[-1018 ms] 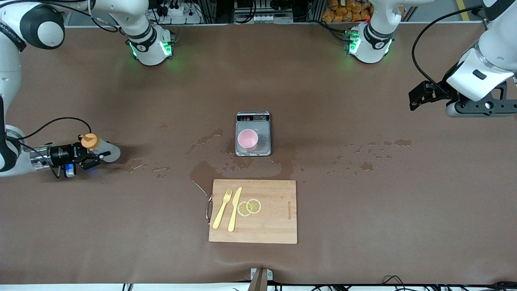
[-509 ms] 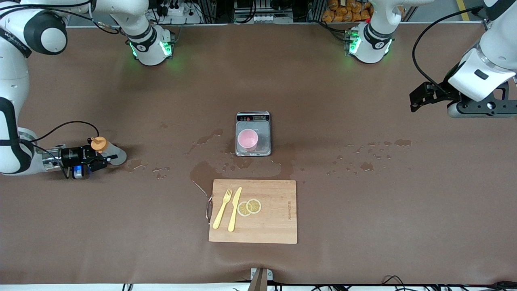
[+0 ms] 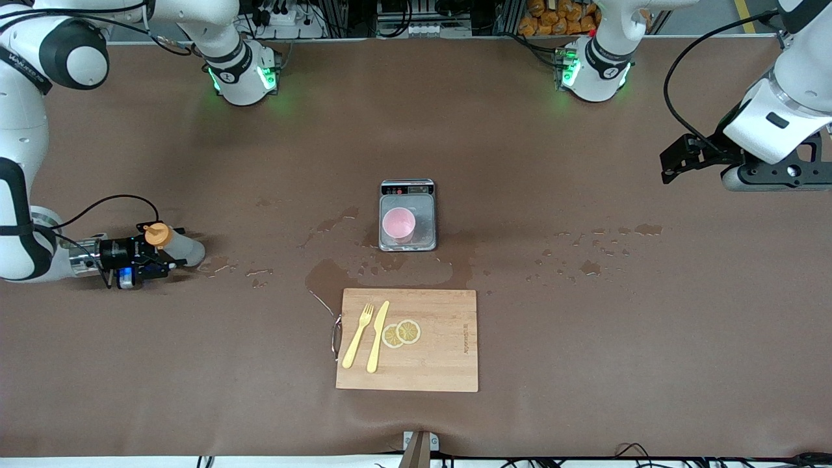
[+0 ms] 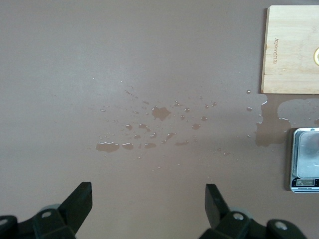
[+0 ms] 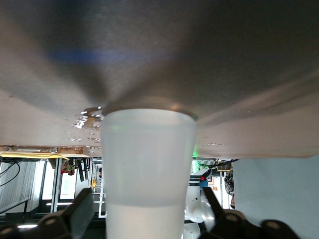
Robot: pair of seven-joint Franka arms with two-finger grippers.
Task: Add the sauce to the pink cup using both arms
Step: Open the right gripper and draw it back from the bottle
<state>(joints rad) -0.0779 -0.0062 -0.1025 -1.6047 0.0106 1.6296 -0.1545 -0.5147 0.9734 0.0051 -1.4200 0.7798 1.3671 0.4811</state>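
The sauce bottle [image 3: 174, 246] is small, translucent and greyish with an orange nozzle cap. It stands upright on the brown table near the right arm's end, between the spread fingers of the right gripper [image 3: 161, 249]. The pink cup [image 3: 398, 224], pale, round-rimmed and without a handle, stands upright on a small scale at the table's middle, well apart from the bottle.

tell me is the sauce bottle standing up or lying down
Upright: the sauce bottle stands on the table with its orange cap on top, between the right tool's open fingers.

White arms [image 3: 26, 130], blk joints, cables
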